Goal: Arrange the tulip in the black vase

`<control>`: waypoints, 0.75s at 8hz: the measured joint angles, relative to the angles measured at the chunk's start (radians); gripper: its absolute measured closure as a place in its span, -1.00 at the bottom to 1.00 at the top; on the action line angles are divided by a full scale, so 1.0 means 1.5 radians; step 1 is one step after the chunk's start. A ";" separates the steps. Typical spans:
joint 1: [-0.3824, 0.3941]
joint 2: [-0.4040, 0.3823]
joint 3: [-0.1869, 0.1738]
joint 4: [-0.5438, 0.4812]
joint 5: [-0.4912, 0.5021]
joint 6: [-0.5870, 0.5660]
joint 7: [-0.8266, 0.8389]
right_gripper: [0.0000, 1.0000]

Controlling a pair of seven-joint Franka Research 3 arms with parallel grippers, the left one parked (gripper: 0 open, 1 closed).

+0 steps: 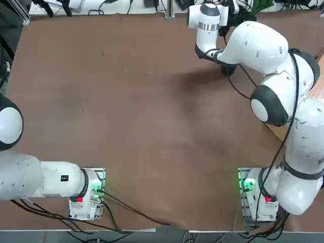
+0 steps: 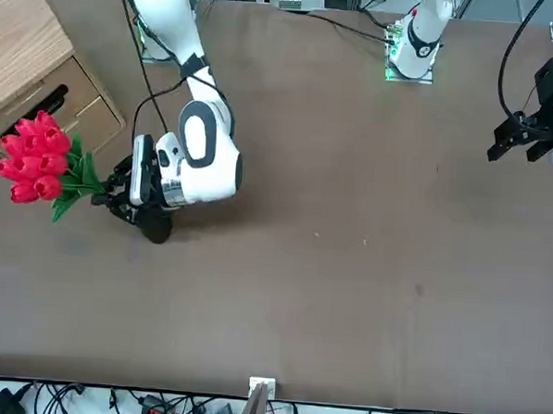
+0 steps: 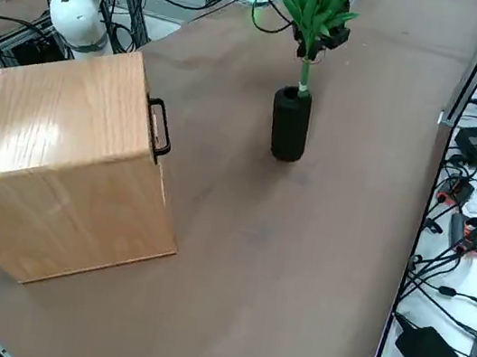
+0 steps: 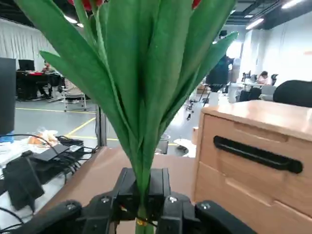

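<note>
Wooden drawer cabinet (image 3: 57,167) with a black handle (image 3: 160,127) fills the left of the right side view, well apart from the black vase (image 3: 290,124), which stands upright in the upper middle of that frame with open tabletop (image 3: 296,271) around it. Tulip (image 3: 315,4) is vertical right above it: red blooms at the top edge, narrow green leaves below, thin stem end at the vase mouth, whether it's inside I can't tell. Right gripper (image 4: 142,207) is pinched on the stem just under the leaves.
</note>
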 joint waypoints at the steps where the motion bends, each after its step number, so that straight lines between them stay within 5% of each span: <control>1: 0.000 -0.001 0.000 0.003 0.000 -0.007 -0.006 0.80; 6: 0.000 0.002 0.000 0.005 0.033 -0.009 0.006 0.80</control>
